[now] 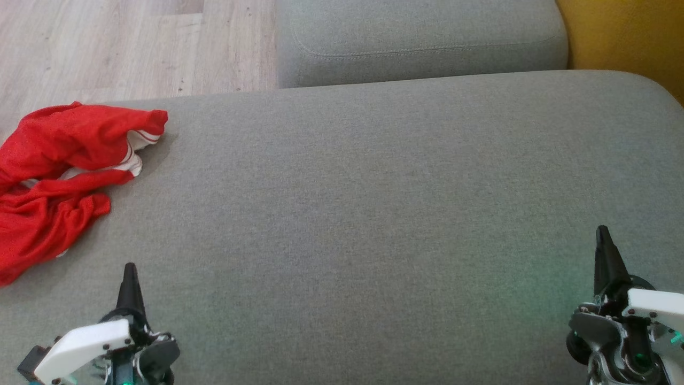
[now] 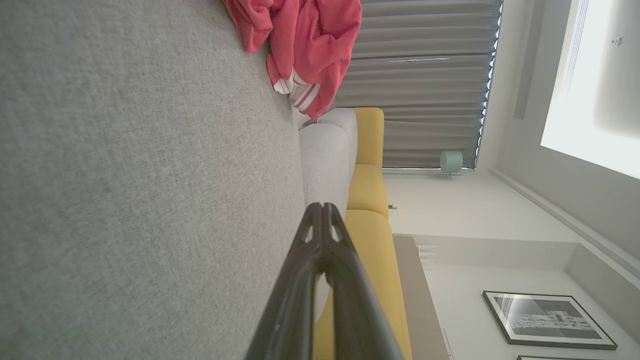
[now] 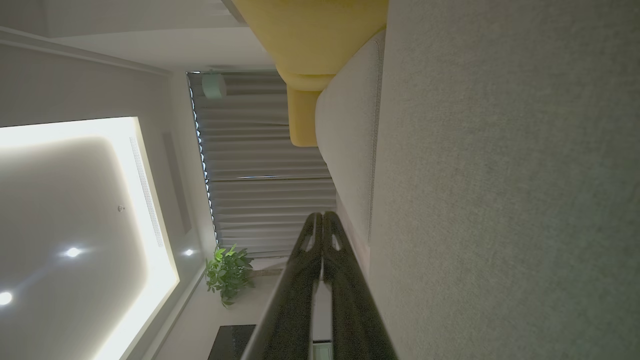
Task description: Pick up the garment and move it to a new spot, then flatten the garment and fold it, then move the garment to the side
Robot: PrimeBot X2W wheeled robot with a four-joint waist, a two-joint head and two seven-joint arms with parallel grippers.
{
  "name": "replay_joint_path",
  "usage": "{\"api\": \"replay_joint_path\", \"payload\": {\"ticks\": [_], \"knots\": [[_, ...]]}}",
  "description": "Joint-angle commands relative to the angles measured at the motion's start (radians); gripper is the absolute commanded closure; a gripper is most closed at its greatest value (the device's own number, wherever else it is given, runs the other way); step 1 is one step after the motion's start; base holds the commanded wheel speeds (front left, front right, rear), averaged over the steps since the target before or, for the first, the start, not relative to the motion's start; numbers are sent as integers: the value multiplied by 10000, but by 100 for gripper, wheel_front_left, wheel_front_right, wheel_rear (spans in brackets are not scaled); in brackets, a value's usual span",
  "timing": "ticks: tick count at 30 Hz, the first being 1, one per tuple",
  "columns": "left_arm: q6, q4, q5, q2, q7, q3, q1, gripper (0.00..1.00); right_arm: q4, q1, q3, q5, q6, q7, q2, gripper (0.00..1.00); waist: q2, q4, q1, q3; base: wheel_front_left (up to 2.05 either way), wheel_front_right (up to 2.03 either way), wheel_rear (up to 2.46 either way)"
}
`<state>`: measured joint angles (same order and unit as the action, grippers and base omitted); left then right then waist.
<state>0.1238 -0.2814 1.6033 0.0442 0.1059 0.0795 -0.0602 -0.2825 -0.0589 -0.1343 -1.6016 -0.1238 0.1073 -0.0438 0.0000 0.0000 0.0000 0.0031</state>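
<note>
A crumpled red garment [image 1: 59,171] with white stripes lies at the left edge of the grey sofa cushion [image 1: 374,203], partly cut off by the head view's left border. The left wrist view shows the same garment [image 2: 305,45] bunched at its top. My left gripper [image 1: 130,270] sits at the lower left, shut with nothing in it, a good way short of the garment. At the lower right, my right gripper [image 1: 603,232] is shut and empty, far from the garment. Both grippers' fingertips [image 2: 322,207] [image 3: 322,216] press together in the wrist views.
A second grey cushion [image 1: 422,37] lies beyond the big one, with a yellow seat [image 1: 630,37] at the top right. Wooden floor [image 1: 123,48] shows at the top left, past the cushion's edge. Curtains [image 2: 425,85] and a framed picture [image 2: 545,320] are in the background.
</note>
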Motion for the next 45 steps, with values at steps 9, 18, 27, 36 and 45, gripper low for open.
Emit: {"api": "replay_joint_path", "payload": {"ticks": [9, 18, 27, 36, 45], "knots": [[69, 366, 57, 60, 69, 339, -477, 100, 378, -490, 210, -74, -69, 56, -64, 100, 0, 0, 0, 0, 0, 0, 0], [69, 366, 57, 60, 69, 339, -477, 100, 378, -490, 210, -74, -69, 56, -64, 100, 0, 0, 0, 0, 0, 0, 0], [69, 366, 57, 60, 69, 339, -477, 100, 378, -490, 210, -74, -69, 56, -64, 100, 0, 0, 0, 0, 0, 0, 0], [69, 366, 57, 60, 69, 339, -477, 100, 378, -490, 210, -74, -69, 56, -64, 100, 0, 0, 0, 0, 0, 0, 0], [-6, -40, -2, -2, -6, -6, 6, 0, -48, 7, 2, 2, 0, 0, 2, 0, 0, 0, 0, 0, 0, 0, 0]]}}
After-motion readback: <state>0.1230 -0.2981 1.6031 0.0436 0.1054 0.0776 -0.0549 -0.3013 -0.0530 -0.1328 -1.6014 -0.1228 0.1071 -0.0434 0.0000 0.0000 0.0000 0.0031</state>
